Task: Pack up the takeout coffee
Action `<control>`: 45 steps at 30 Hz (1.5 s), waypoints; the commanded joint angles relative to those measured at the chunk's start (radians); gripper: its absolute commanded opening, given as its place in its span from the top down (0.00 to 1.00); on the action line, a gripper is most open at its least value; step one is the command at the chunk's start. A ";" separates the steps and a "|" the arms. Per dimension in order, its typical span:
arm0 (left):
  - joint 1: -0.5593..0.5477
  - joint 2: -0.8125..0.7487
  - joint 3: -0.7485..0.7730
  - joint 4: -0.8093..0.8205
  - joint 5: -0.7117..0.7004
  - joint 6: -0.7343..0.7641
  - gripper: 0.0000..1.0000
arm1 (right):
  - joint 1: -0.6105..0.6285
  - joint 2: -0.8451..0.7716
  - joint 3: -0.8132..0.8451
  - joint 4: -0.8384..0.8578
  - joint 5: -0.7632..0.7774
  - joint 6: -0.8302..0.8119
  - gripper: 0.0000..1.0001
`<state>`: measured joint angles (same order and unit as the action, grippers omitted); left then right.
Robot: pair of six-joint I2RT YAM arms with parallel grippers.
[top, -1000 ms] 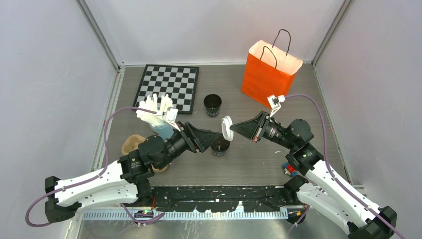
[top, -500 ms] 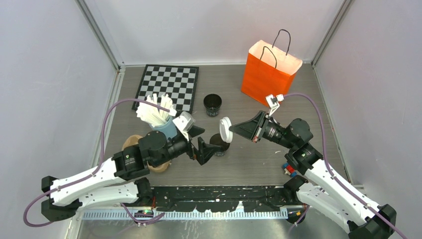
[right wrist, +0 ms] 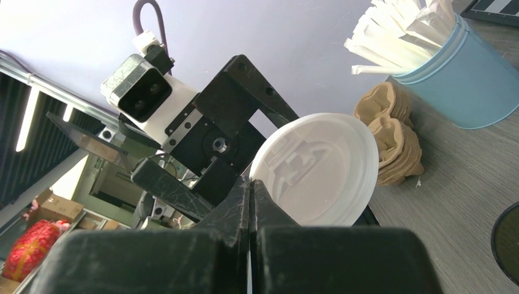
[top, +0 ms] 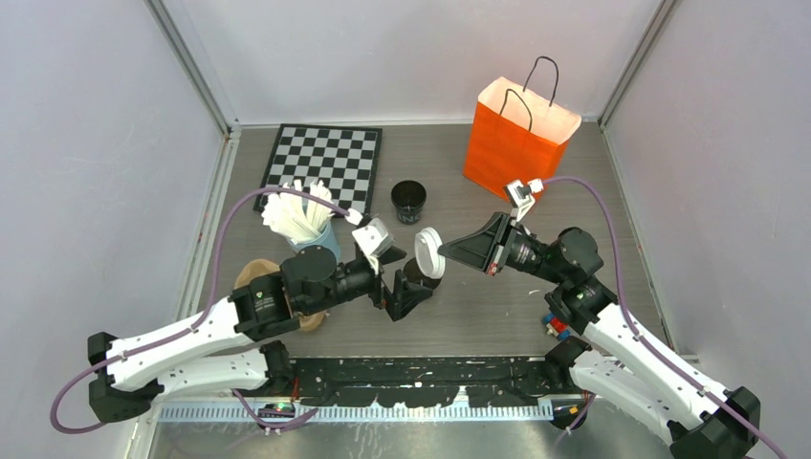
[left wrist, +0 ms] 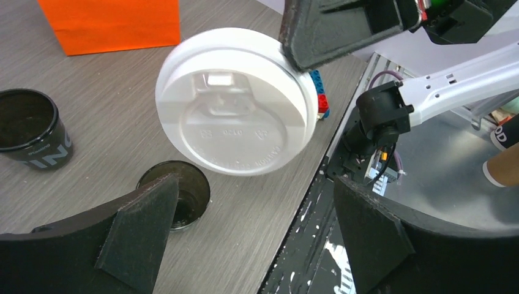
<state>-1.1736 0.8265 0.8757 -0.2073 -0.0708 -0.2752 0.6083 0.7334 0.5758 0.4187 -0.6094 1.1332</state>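
A grey wood-grain tabletop (top: 478, 316) lies between pale walls, with an orange bag (top: 512, 148) at the back. The right fingers (top: 471, 249) pinch a white lid (top: 429, 252) by its rim, tilted high above an open black cup (top: 419, 274), probably to cap it. The left fingers (top: 406, 296) gape wide and empty near the lid, likely to take it. A second open cup (top: 408, 201) stands behind.

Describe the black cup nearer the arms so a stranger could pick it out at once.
From the orange bag at the back right, come forward and left. The cup stands there, open, well below the white lid held in the right gripper; the other black cup stands farther back, beside the checkerboard.
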 commanded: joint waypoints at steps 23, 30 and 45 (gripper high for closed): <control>0.186 0.049 -0.006 0.253 0.278 -0.150 0.01 | 0.018 0.012 0.001 0.122 -0.027 0.051 1.00; 0.186 0.058 -0.011 0.253 0.258 -0.151 0.09 | 0.018 0.021 -0.003 0.121 -0.020 0.053 1.00; 0.186 0.023 0.008 0.111 0.159 -0.098 0.22 | 0.017 -0.010 -0.006 -0.021 0.052 -0.027 0.66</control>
<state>-0.9916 0.8795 0.8650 -0.0410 0.1421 -0.4072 0.6201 0.7540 0.5697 0.4660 -0.6014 1.1690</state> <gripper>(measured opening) 0.796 0.265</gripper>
